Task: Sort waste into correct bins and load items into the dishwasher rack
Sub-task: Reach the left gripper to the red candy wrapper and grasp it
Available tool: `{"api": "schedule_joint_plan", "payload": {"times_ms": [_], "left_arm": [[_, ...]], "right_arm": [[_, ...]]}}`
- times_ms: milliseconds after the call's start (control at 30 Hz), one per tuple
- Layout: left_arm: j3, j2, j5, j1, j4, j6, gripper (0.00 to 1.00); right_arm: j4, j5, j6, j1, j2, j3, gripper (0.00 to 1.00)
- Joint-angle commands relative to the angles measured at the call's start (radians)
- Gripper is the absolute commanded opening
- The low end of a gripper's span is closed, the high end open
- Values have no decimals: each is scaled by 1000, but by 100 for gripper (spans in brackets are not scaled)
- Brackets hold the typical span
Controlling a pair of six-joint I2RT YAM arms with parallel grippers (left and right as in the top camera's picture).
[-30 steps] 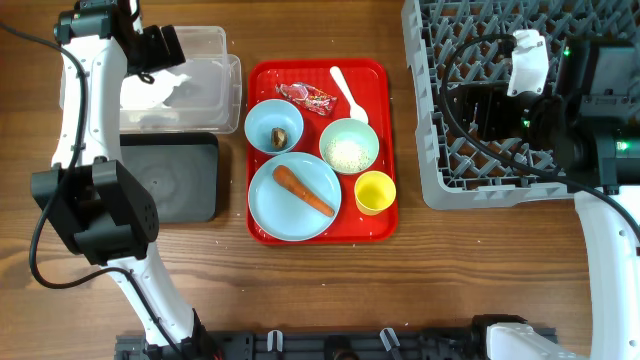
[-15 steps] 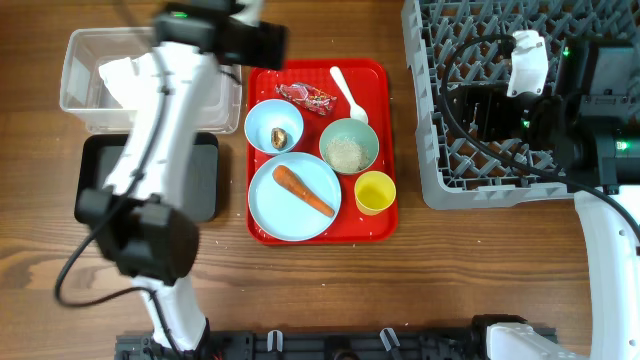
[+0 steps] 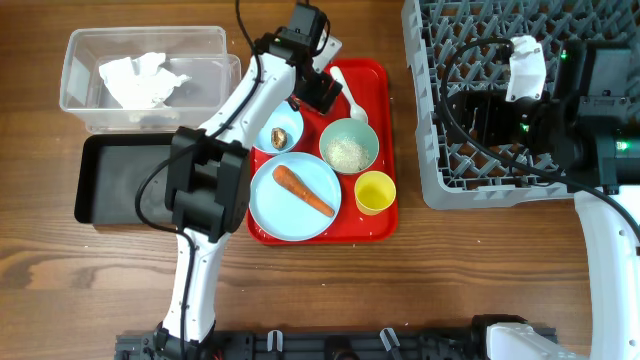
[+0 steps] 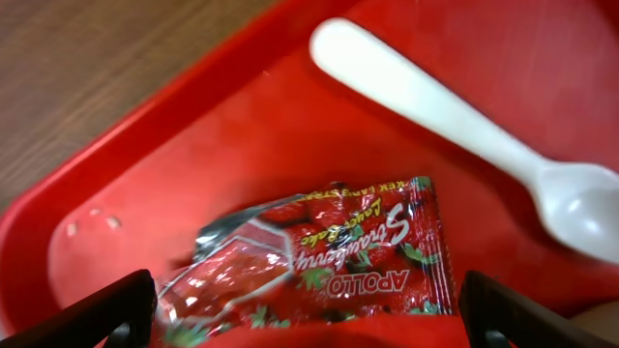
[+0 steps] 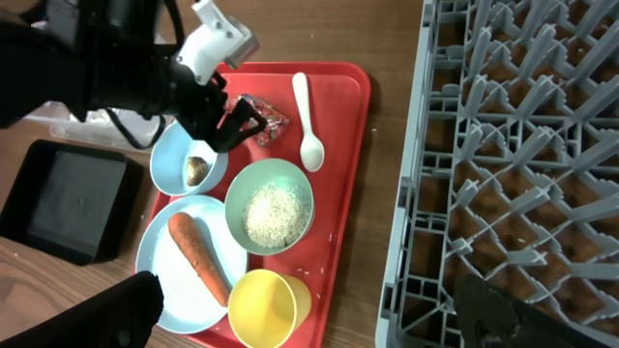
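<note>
My left gripper [image 4: 309,327] stands open, low over the red wrapper [image 4: 319,256], one finger on each side and nothing gripped. The wrapper lies at the back of the red tray [image 3: 385,80], next to the white spoon [image 4: 455,116]. On the tray too are a bowl holding a brown lump [image 3: 281,137], a bowl of rice [image 3: 349,147], the blue plate [image 3: 270,210] with the carrot [image 3: 303,190], and a yellow cup [image 3: 375,192]. The crumpled tissue [image 3: 140,80] lies in the clear tub [image 3: 70,60]. My right gripper [image 5: 319,309] hangs open and empty above the rack's [image 3: 440,170] left edge.
The black tray [image 3: 130,180] sits in front of the clear tub, left of the red tray. A few rice grains [image 5: 308,274] are scattered on the red tray beside the cup. The left arm [image 3: 250,100] reaches across the gap between the tub and the red tray.
The left arm has swung right from the clear tub to the back of the red tray and dropped over the wrapper. The tissue now lies uncovered in the tub. The right arm stayed still.
</note>
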Motion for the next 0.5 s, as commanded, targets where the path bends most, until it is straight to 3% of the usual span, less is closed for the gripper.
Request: {"api": "schedule_joint_plan", "payload": {"times_ms": [0,467], "left_arm": [[0,34,2,-7,23,55,99],[0,110,13,2,63,55,96]], "right_arm": [[-4,-16,7,-3,8,15,100],[-5,-16,6,-3,8,15,100]]}}
